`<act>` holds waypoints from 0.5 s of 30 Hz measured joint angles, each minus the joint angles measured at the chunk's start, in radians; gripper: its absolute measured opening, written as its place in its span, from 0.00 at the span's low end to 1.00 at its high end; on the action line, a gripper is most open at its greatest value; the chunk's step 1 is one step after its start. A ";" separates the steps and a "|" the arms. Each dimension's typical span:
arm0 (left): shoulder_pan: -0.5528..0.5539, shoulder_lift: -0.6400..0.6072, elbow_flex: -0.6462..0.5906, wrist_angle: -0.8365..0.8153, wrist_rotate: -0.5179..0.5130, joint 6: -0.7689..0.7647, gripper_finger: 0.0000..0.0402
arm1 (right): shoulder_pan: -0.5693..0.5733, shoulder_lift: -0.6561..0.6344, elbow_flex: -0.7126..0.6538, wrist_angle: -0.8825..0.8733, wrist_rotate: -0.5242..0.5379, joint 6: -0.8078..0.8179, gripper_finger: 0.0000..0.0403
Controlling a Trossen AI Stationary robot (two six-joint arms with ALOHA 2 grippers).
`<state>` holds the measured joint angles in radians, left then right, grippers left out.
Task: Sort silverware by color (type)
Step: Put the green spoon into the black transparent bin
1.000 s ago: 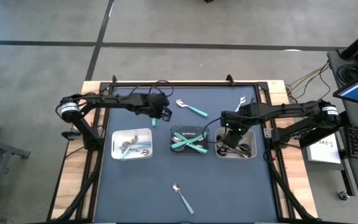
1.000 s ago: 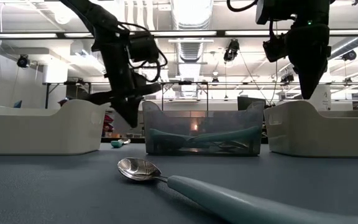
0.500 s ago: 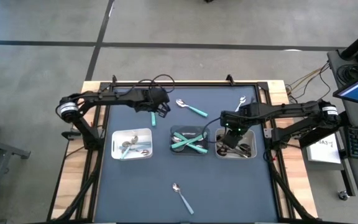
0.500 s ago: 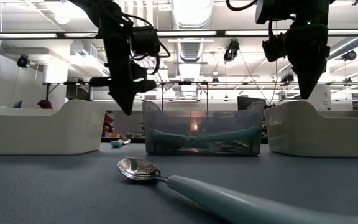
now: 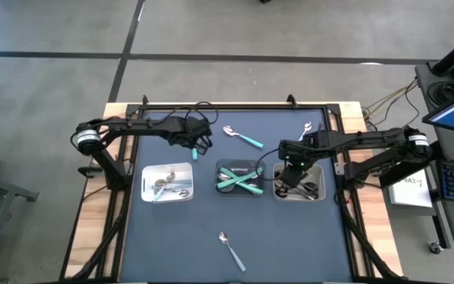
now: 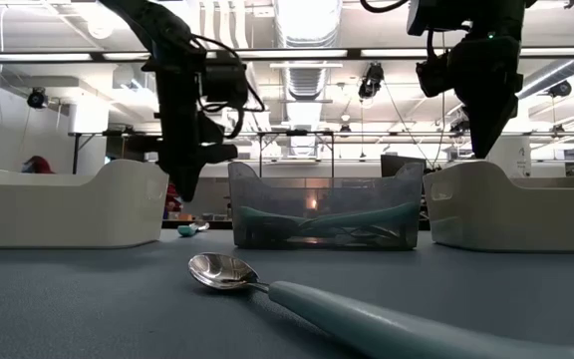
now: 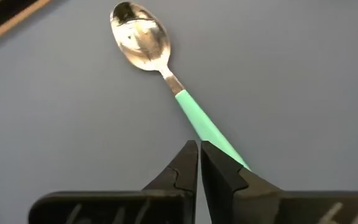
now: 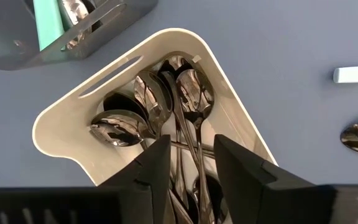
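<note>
My left gripper [image 5: 198,147] [image 6: 182,194] is shut and points down at a slant over the far left part of the table. A spoon with a teal handle [image 7: 166,68] [image 6: 187,229] lies flat on the table below it; the fingers [image 7: 185,168] stand above its handle, clear of it. My right gripper [image 5: 288,175] [image 8: 191,168] is open and hangs above the white right tray [image 8: 61,124], where several shiny spoons [image 8: 188,93] lie. The grey middle tray [image 5: 221,167] holds teal-handled pieces. The white left tray [image 5: 145,183] holds spoons with light blue handles.
On the mat lie a teal-handled spoon [image 5: 243,139] at the far side, a spoon at the far right, and a teal-handled spoon [image 5: 232,251] [image 6: 367,319] near the front edge. The three trays stand in a row across the middle.
My left gripper has turned somewhat, still at a slant, and has shifted a little toward the table's left, staying shut. My right gripper has kept open over the right tray.
</note>
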<state>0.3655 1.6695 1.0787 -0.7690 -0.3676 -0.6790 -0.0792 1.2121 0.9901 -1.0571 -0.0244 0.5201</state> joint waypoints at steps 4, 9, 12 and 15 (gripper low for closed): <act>0.004 0.000 -0.015 0.007 -0.004 -0.036 0.05 | 0.000 0.000 0.000 0.000 0.000 0.000 0.27; 0.023 0.000 -0.046 0.062 -0.008 -0.069 0.16 | 0.000 0.000 0.000 0.001 0.000 0.000 0.26; 0.033 0.000 -0.081 0.122 -0.008 -0.064 0.25 | 0.000 0.000 0.000 0.001 0.000 0.000 0.27; 0.037 0.012 -0.112 0.159 0.013 -0.056 0.31 | 0.000 0.000 0.000 0.001 0.000 0.000 0.27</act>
<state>0.4022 1.6813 0.9665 -0.6096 -0.3544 -0.7349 -0.0789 1.2121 0.9901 -1.0561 -0.0246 0.5199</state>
